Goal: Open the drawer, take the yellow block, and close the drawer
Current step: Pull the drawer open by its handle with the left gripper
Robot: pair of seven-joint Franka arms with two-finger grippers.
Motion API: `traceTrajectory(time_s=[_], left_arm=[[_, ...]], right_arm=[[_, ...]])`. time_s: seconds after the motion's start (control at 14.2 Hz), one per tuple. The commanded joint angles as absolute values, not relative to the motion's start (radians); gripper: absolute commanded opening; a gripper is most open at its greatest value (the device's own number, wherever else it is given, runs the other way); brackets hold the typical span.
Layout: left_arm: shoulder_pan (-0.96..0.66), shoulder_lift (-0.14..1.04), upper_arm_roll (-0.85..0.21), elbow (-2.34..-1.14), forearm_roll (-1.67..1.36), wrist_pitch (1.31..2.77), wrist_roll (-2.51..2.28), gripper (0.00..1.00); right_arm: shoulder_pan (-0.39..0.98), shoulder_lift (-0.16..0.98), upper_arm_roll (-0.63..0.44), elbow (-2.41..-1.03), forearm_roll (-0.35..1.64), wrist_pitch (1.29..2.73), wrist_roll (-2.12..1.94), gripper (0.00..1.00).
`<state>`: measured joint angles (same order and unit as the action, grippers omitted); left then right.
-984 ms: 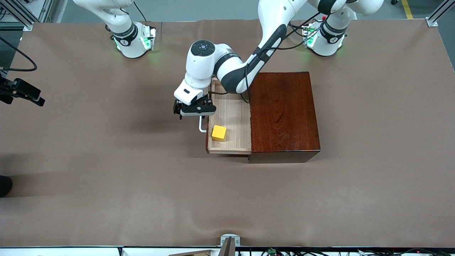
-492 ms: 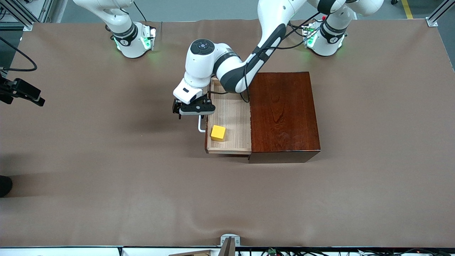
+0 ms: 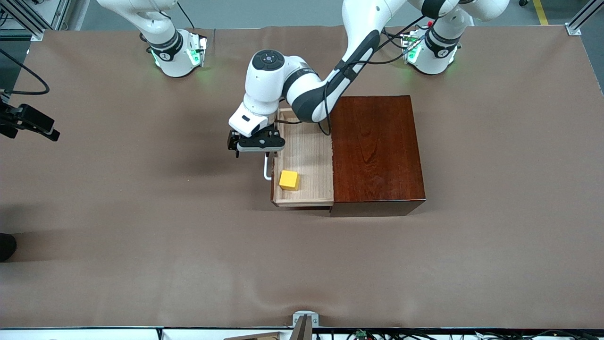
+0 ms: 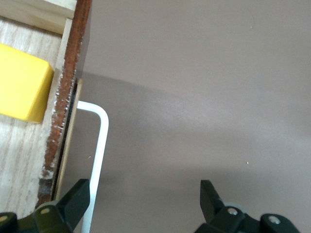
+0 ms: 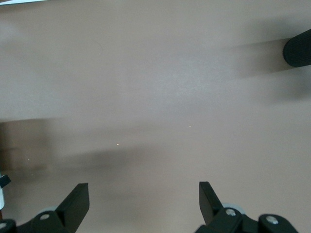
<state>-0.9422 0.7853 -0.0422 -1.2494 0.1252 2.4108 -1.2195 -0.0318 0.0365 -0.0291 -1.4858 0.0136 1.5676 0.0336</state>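
- The small bright yellow cube [image 3: 289, 180] sat on the floor of the pale light-wood sliding tray [image 3: 306, 156], in the corner nearest the front camera and close to the tray's front panel; nothing was touching it.
- The tray stood drawn well out of the glossy dark reddish-brown wooden box [image 3: 376, 152], toward the right arm's end of the table, so the opening step looked done (or very nearly so).
- By my reading, two steps were left: lifting the cube out, then pushing the tray shut.
- The white U-shaped bar handle [image 3: 267, 168] stuck out from the tray's front panel; in the left wrist view it was a thin rounded rod [image 4: 99, 145] running beside one fingertip.
- The left arm's gripper [image 3: 255, 144] hung over the handle's farther end with its jaws spread wide and nothing held; the handle lay beside one finger, not clamped between them.
- The cube had plain matte faces and softly rounded edges; the tray showed straight fine grain, the box a polished, swirling one.
- The right arm's gripper [image 5: 141, 199] waited over bare table, jaws released and empty.
- A smooth brown cloth [image 3: 141, 236] covered the table, faintly rippled at the near edge.
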Motion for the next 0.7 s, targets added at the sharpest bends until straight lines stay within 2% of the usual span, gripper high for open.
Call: traceTrajectory(time_s=[0.0, 0.63], left_arm=[[-0.946, 0.782, -0.049, -1.226, 0.147, 2.317, -1.185, 1.00], [-0.884, 0.669, -0.048, -1.230, 0.097, 2.299, -1.183, 1.00]], right_arm=[[-0.048, 0.032, -0.012, -1.479, 0.003, 1.560, 0.038, 1.00], [-0.048, 0.032, -0.012, -1.479, 0.005, 1.560, 0.038, 1.00]])
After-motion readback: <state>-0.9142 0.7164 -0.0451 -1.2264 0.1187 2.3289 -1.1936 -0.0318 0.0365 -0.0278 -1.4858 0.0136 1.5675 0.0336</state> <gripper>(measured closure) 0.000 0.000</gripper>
